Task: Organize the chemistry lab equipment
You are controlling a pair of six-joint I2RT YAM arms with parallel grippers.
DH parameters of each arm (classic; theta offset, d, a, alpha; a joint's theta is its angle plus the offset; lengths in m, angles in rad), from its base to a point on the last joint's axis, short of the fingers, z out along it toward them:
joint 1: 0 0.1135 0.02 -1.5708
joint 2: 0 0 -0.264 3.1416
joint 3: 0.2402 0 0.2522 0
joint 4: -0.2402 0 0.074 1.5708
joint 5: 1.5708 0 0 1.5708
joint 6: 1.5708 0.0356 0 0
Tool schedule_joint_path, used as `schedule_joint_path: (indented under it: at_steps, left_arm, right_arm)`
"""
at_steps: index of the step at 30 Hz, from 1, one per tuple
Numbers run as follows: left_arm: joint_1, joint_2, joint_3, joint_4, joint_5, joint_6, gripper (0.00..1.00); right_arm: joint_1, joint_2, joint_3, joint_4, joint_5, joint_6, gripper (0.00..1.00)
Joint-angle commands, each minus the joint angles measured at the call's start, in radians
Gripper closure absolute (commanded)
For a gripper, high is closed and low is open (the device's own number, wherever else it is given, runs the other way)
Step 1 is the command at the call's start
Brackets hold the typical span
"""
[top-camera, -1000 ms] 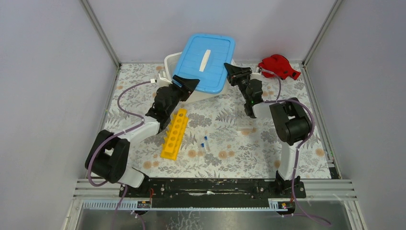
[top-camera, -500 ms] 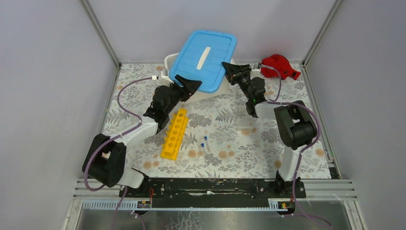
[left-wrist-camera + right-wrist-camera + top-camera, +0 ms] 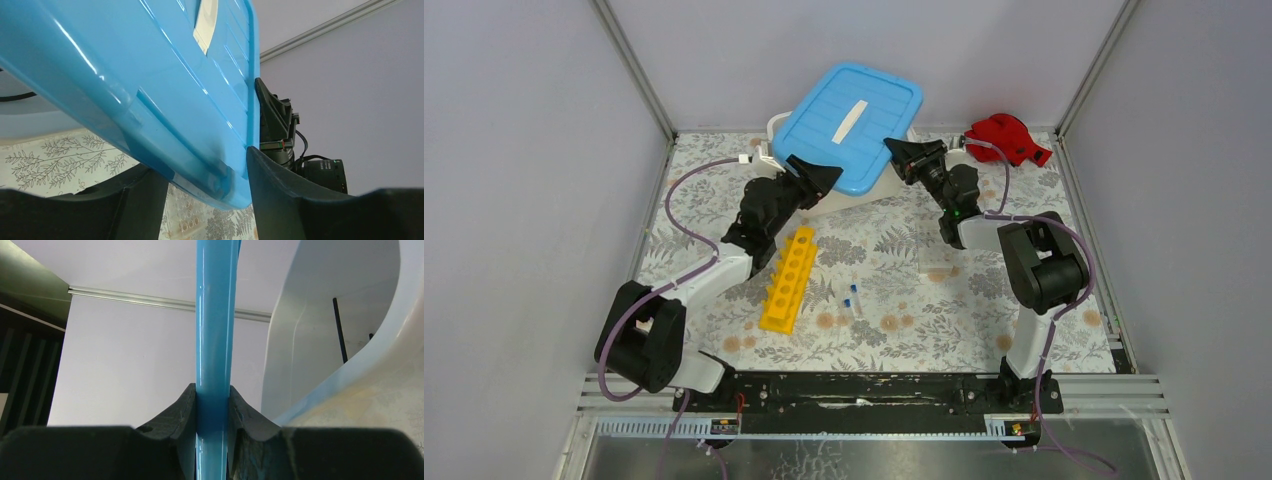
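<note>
We show the long yellow test-tube rack (image 3: 788,279) lying flat, round holes facing up. Two tiny blue-capped tubes (image 3: 852,297) lie close together just right of it.

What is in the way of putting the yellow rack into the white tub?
The blue lid, tilted over the white tub, covers its opening, so the yellow rack cannot drop in; the left gripper is closing on a lid edge and the right gripper clamps another.
</note>
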Motion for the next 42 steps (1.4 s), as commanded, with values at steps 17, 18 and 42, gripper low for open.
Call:
schedule_joint_path:
  at_steps: [17,18,42]
  left_arm:
    - [0.038,-0.002,-0.081,0.364,0.048,0.041,0.67]
    - [0.041,0.000,-0.085,0.375,0.052,0.040,0.73]
    - [0.272,0.057,-0.071,0.524,0.406,-0.083,1.00]
  right_arm:
    - [0.022,-0.019,-0.083,0.091,-0.221,-0.001,1.00]
    - [0.022,-0.020,-0.086,0.090,-0.221,-0.003,1.00]
    - [-0.006,-0.155,-0.169,-0.063,-0.228,-0.207,0.58]
